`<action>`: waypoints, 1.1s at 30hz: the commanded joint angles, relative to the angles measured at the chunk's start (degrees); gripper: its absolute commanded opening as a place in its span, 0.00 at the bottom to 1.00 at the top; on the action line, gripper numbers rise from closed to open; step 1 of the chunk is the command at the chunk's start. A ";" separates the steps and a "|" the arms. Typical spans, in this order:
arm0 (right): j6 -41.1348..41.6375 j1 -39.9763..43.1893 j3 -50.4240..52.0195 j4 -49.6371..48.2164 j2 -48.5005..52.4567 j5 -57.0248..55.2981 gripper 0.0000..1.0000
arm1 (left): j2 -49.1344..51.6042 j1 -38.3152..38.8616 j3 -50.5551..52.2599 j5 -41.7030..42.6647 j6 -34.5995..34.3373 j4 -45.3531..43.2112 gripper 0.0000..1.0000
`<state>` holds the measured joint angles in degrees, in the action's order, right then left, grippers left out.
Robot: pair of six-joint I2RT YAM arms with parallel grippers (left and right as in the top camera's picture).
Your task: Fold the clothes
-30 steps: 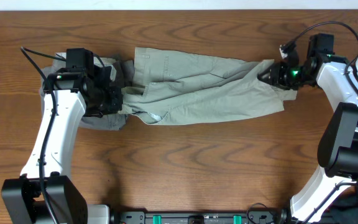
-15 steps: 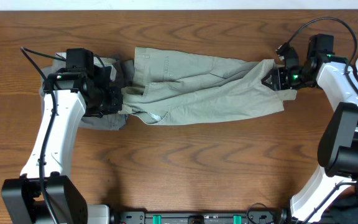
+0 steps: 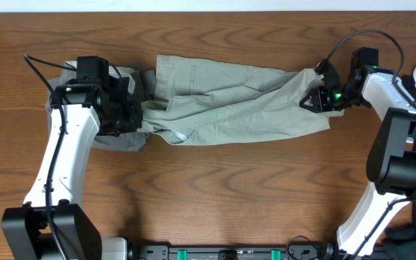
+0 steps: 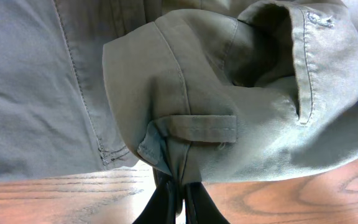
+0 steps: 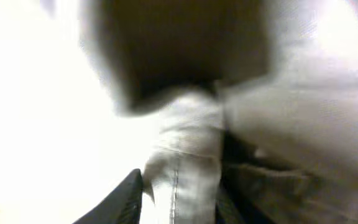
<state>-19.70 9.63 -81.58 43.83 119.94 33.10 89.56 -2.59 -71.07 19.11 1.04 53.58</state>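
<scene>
Your left claw [image 4: 178, 191] is pinched tight on the waistband of the khaki shorts [image 3: 230, 101], right under a belt loop [image 4: 204, 127]. That looks like a solid hold. The shorts lie stretched across the far half of the counter [image 3: 215, 195], waist to your left and leg hems to your right, with the darker grey shorts [image 3: 125, 141] bunched underneath the left arm.

Over on the right, your right claw [image 3: 315, 97] is at the leg hem. Its own camera is blurred: a seamed edge of cloth sits between the fingers [image 5: 126, 196], but I cannot tell whether they've actually bitten.

So, my call: confirm that hem grip before you lift anything. Then draw both ends gently apart to take out the wrinkles, raise them together and level, and mind you don't drag the grey pair along
</scene>
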 commanded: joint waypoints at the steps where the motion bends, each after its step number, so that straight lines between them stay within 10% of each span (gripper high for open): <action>1: -0.55 0.26 -0.07 1.18 -1.77 3.80 0.26 | -0.63 -0.33 -0.74 -0.33 -0.72 0.11 0.06; 8: -0.15 0.48 -0.07 1.40 -5.86 4.48 0.01 | -0.63 -0.33 -0.74 -0.33 -0.72 0.11 0.06; 26: 14.19 7.26 -0.07 1.57 -22.32 -15.13 0.01 | -0.63 -0.35 -0.74 -0.37 -0.17 1.40 0.06; 33: 10.95 8.94 -0.04 2.36 -22.53 -5.84 0.01 | -0.63 -0.33 -0.74 -0.07 0.37 0.96 0.06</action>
<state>-7.79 16.27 -81.38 47.00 98.00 29.32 89.56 -1.61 -71.07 23.81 1.30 54.13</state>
